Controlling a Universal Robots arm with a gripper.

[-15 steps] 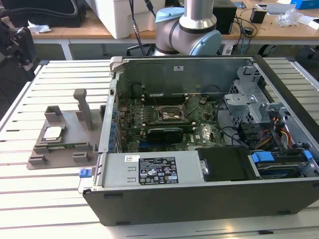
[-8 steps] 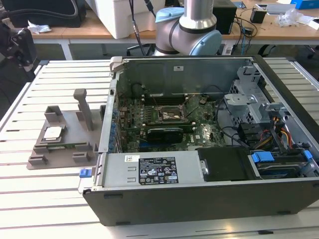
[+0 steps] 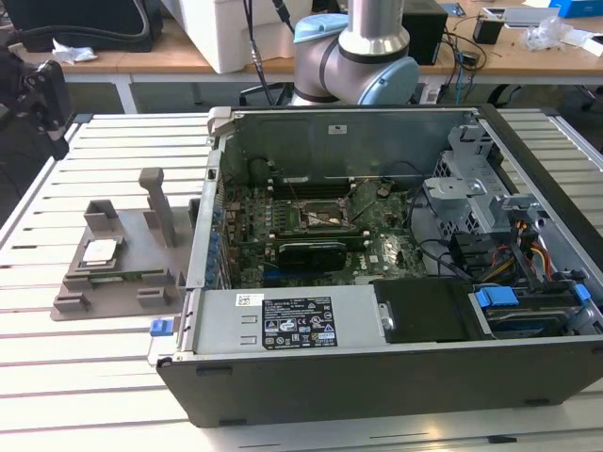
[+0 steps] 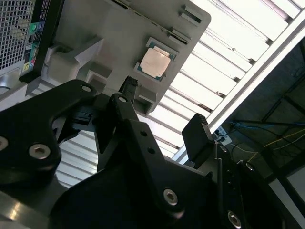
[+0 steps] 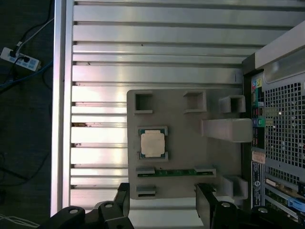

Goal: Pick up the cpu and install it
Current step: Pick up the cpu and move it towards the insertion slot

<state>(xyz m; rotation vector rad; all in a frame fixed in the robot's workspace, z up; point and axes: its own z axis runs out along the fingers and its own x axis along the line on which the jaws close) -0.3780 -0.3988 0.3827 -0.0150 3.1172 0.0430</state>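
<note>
The cpu (image 3: pixel 99 250) is seated flat in a recess of the grey holder (image 3: pixel 71 294). The holder is set on the slatted table (image 3: pixel 94 386) at nine o'clock of the open computer case (image 3: pixel 377 377) in the exterior view. The holder's upright post (image 3: pixel 155 202) is raised at two o'clock of the chip, between it and the case. Inside the case, the black-framed socket (image 3: pixel 325 218) is seen on the green motherboard (image 3: pixel 386 250), with a black expansion card (image 3: pixel 311 252) at its six o'clock. In the first wrist view the gripper (image 5: pixel 162 205) is spread wide over the holder, apart from the chip, and nothing is held.

Cpu (image 3: pixel 100 250) on grey holder (image 3: pixel 94 294) beside case (image 3: pixel 377 377)
</note>
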